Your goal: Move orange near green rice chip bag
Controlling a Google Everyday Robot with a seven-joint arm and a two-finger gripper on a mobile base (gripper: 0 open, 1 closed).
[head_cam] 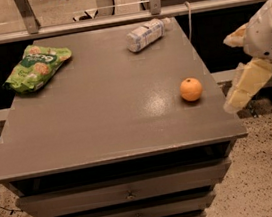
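The orange (191, 89) sits on the grey table (106, 109) near its right edge. The green rice chip bag (36, 66) lies flat at the table's far left corner, well apart from the orange. My gripper (241, 88) hangs off the table's right side, well above tabletop height, a short way right of the orange and not touching it. It holds nothing that I can see.
A white plastic bottle (146, 33) lies on its side at the table's far right. A metal rail (123, 17) runs behind the table. Drawers (128, 195) sit below the tabletop. Speckled floor lies to the right.
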